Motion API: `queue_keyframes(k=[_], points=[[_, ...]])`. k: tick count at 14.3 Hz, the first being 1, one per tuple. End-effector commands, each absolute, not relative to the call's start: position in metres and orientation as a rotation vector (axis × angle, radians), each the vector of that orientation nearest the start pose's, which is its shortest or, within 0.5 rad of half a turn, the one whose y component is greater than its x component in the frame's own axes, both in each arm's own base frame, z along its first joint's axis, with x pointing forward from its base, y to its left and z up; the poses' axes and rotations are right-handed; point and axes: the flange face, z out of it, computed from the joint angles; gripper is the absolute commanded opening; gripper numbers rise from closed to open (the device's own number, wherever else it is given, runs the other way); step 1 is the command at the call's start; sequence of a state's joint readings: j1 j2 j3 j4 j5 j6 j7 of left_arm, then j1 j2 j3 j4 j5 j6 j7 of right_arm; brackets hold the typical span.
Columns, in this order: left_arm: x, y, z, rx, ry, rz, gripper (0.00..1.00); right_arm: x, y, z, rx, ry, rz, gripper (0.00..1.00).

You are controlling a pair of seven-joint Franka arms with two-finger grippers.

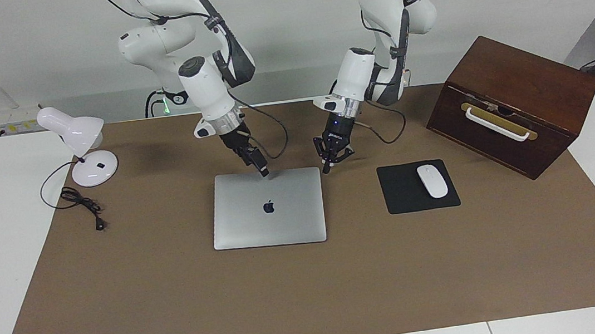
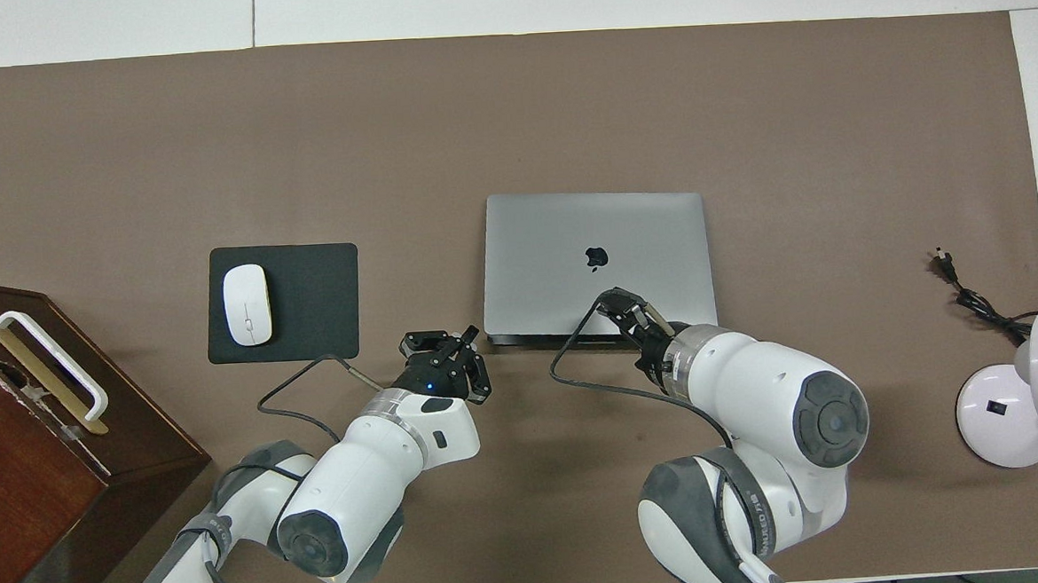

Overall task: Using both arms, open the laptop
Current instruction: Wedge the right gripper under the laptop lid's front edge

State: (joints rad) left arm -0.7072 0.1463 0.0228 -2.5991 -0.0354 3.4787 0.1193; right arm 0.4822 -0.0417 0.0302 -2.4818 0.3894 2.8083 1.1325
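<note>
We see the right gripper (image 1: 262,170) with its jaws wide open, tips down at the edge of the laptop (image 1: 267,208) nearest the robots, about midway along that edge; whether the tips actually touch the lid we cannot confirm from either view. The left gripper (image 1: 333,158) has its fingers spread apart and grasps nothing; it hangs low over the brown mat (image 1: 311,288), just off the laptop's corner nearest the robots on the left arm's side. The laptop lies closed and flat near the middle of the mat, lid up with the dark logo showing. Toward the left arm's end of the table, we find a black mouse pad (image 1: 407,193) with a white mouse (image 1: 432,181) on it, and past that a wooden box (image 1: 520,102) with a white handle. Toward the right arm's end stands a white lamp (image 1: 79,147), its black cord (image 1: 80,200) trailing on the mat.
</note>
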Motion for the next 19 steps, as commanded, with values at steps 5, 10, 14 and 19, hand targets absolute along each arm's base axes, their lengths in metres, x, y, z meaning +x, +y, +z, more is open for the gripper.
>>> queue_keyframes(k=[5, 10, 14, 19], points=[[0.398, -0.325, 0.272, -2.866, 1.236, -1.165, 0.0, 0.452, 0.222, 0.338, -2.419, 1.265, -0.163, 0.97], [0.4, -0.328, 0.266, -2.862, 1.247, -1.155, 0.0, 0.461, 0.221, 0.331, -2.433, 1.255, -0.166, 0.97], [0.4, -0.329, 0.263, -2.859, 1.256, -1.15, 0.0, 0.476, 0.216, 0.336, -2.409, 1.245, -0.221, 0.97], [0.392, -0.339, 0.267, -2.861, 1.276, -1.162, 0.0, 0.496, 0.216, 0.346, -2.387, 1.234, -0.253, 0.97]])
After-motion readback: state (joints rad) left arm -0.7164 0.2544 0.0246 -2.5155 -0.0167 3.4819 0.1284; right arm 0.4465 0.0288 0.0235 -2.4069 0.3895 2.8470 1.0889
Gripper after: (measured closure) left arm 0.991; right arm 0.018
